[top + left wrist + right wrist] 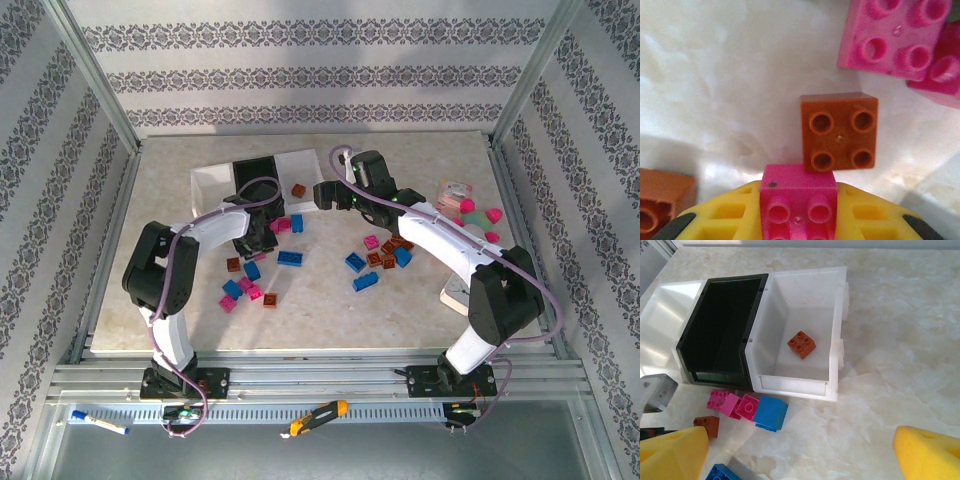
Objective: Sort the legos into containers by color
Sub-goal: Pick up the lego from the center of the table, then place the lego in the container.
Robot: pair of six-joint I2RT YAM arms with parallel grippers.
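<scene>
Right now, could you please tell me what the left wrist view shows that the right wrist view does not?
Left wrist view: the left pincer gripping a pink brick, right beside a brown brick. Right wrist view: the open right pincer, the black tray, and a white tray holding one brown lego. Both: loose pink bricks on the pale table.

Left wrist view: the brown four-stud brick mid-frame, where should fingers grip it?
Probably best straight down onto the brown brick, since it lies flat, studs up. Pinch its walls at image left and right, which are bare; the magenta brick crowds its near edge.
</scene>
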